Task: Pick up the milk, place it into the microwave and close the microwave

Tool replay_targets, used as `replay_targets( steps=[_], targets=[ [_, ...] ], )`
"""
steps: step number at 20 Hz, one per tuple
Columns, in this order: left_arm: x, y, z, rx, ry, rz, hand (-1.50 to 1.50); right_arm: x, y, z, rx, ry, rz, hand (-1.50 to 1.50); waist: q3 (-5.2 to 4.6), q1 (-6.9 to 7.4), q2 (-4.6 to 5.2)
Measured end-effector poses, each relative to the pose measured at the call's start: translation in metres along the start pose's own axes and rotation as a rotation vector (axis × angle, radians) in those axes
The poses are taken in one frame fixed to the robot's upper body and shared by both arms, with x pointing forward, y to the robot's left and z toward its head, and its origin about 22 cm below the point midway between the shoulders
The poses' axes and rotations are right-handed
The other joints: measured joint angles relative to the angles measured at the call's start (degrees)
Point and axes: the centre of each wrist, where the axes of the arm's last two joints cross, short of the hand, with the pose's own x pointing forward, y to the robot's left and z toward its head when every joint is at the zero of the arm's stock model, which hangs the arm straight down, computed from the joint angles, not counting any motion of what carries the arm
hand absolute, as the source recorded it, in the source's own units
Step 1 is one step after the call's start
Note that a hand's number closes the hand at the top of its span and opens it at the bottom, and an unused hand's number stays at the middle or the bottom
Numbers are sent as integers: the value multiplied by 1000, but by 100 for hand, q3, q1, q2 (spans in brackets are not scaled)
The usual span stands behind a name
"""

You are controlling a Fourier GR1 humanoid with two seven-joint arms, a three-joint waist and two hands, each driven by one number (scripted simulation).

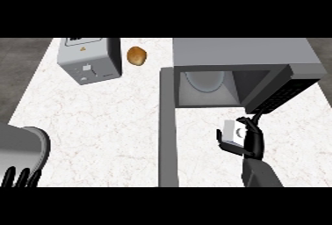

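— Where's the milk [231, 130] right now?

— In the right robot hand [245, 141]. Its black fingers and thumb are curled round the small white carton, which is up off the counter [97, 123], just in front of the microwave [243, 57].

— In front, not inside?

— Not inside. It sits below the mouth of the oven, near the right side of the opening. The microwave door [168, 132] stands wide open, swung out to the left, and I see it edge-on as a long grey bar running down towards the near edge of the counter. Inside, a round glass plate [205, 81] shows at the back of the cavity.

— And the other arm?

— The left robot hand [19, 176] shows only at the lower left corner, fingers straight and pointing up, holding nothing, with a separate grey, round-edged object above it.

— Anything else on that white marbled top?

— A grey toaster [89, 59] at the far left, and just beside it, to its right, a small brown rounded piece of food [136, 56]. I can't tell what kind. Both stand well apart from the carton.
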Motion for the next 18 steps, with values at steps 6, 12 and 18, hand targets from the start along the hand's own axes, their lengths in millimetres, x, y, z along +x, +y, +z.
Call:
replay_targets(
  steps=[6,12,18],
  targets=[
    [2,-3,-1,-14,6,7,-150,13,-11,6,32,-48,36,150,-36,-74,-46],
    [4,-4,5,3,1,7,-150,46,-17,18,109,-105,5,150,-82,-55,-88],
    [4,-3,10,20,-8,10,-150,92,-2,21,137,-112,-180,150,-86,10,-76]
  ],
)
